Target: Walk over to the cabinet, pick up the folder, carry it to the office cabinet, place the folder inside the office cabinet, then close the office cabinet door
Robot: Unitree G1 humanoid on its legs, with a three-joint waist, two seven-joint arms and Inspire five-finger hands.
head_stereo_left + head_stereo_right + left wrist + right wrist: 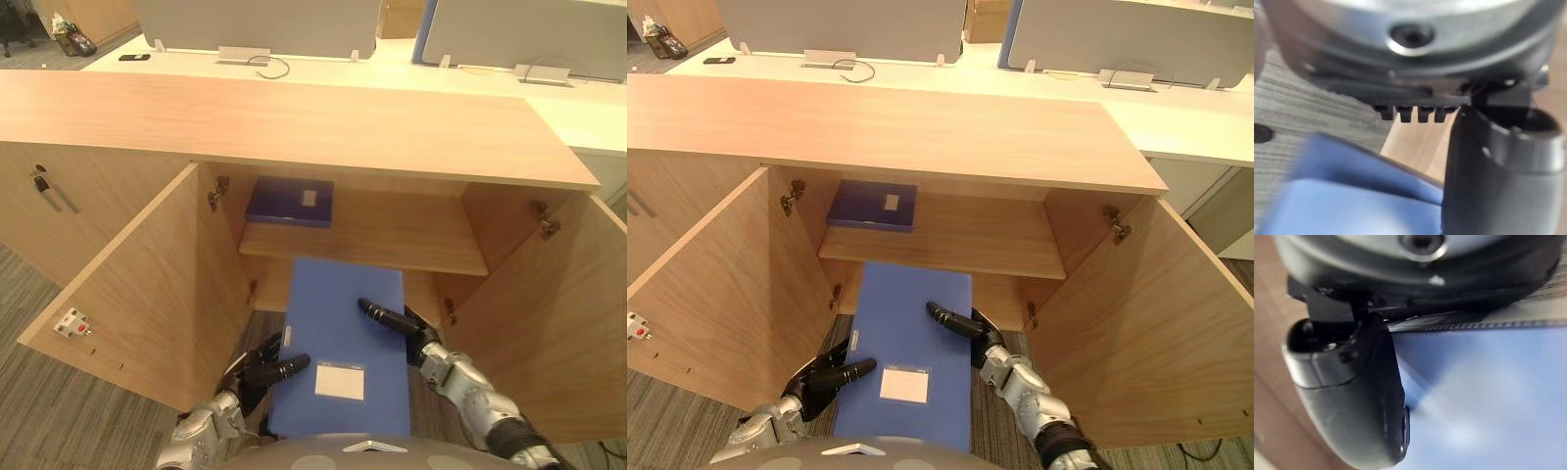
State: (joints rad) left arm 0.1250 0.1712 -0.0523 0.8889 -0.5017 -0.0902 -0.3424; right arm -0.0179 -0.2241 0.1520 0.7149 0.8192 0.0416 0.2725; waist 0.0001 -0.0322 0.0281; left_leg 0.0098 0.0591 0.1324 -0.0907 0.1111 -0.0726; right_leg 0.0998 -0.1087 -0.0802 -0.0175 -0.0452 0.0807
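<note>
The folder (pixel 343 333) lies flat between both hands. The right hand (pixel 407 323) pinches a side edge, the left hand is open at the other, each thumb on top. Its long axis points into the open cabinet (pixel 294 127), far end at the shelf (pixel 392 240) front. The right hand grips farther forward.

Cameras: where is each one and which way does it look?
Left eye view: on the head, looking down into the open cabinet; right hand pinches the folder, left hand is open at its edge.
Right eye view: beside it, same scene.
Left wrist view: left wrist, along the thumb to folder and carpet.
Right wrist view: right wrist, along the thumb onto the folder.
All share the folder.
</note>
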